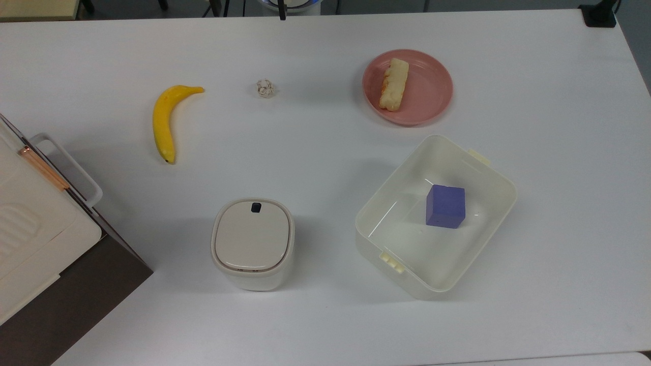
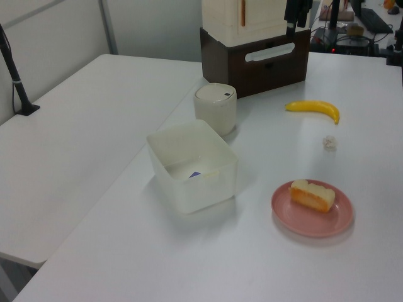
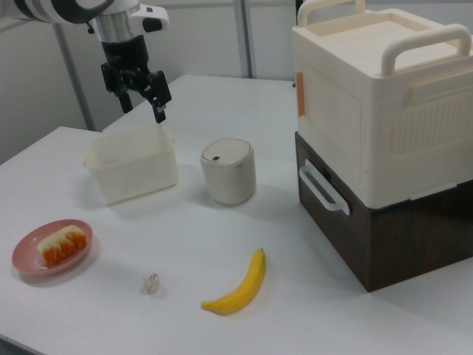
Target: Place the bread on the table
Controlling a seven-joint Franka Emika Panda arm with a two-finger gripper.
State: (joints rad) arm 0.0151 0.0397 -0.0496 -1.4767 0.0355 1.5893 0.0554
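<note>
We see the gripper [image 3: 142, 98] up in the air w/ jaws spread wide, holding nothing, touching nothing. The bread [image 1: 394, 84] lies on the pink plate [image 1: 432, 96], which sits on the table [image 1: 315, 152], near the open white bin [image 1: 488, 203].

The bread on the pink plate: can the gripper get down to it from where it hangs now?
Probably yes. The bread lies uncovered on the pink plate, nothing above or against it. The gripper hangs open, high over the table.
</note>
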